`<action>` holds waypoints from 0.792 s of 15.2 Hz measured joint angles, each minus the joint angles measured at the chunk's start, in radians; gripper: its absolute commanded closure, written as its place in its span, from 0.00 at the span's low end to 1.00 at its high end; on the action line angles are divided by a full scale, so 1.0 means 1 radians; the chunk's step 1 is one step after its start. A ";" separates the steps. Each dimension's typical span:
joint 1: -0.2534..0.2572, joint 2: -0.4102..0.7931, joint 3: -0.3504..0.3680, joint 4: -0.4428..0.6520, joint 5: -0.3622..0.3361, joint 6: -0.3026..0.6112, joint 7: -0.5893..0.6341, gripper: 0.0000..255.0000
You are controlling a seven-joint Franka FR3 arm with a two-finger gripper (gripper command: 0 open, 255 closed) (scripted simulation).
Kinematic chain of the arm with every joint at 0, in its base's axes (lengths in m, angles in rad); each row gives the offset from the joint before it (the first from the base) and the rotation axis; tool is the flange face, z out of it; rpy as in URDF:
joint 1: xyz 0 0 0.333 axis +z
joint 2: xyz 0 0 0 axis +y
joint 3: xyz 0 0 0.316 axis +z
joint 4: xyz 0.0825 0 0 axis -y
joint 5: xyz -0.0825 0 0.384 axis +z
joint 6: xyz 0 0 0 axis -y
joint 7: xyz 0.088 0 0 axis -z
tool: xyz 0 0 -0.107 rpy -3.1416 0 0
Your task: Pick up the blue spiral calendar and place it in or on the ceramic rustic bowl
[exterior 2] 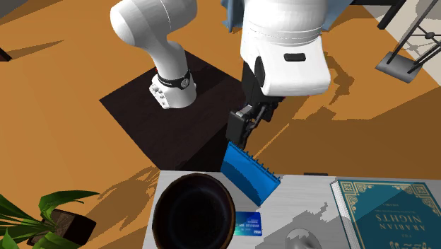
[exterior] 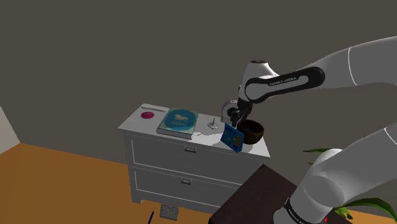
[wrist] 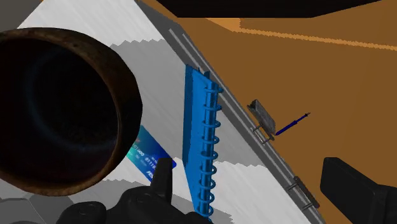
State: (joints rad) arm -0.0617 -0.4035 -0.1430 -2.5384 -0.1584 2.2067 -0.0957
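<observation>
The blue spiral calendar (exterior: 232, 137) (exterior 2: 247, 175) (wrist: 198, 149) stands upright on its edge at the front rim of the white dresser (exterior: 191, 159) (exterior 2: 311, 194), right beside the dark brown bowl (exterior: 253, 132) (exterior 2: 192, 216) (wrist: 57, 114). My gripper (exterior: 236, 121) (exterior 2: 244, 127) (wrist: 254, 191) hovers just above the calendar and is open. One finger is on the bowl side, close against the calendar. The other finger hangs well apart, out past the dresser's front edge. The calendar is between the fingers without being clasped.
A blue card (exterior 2: 247, 223) (wrist: 143, 156) lies flat between bowl and calendar. A teal book (exterior: 178, 121) (exterior 2: 392, 212) and a pink disc (exterior: 147, 114) lie farther along the top. A blue pen (wrist: 292, 122) lies on the orange floor. A plant (exterior 2: 42, 212) stands beside the dresser.
</observation>
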 measured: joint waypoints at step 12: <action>-0.018 0.226 -0.037 -0.022 -0.008 0.251 0.001 0.00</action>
State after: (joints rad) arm -0.0799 -0.1778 -0.1798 -2.5603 -0.1663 2.4573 -0.0946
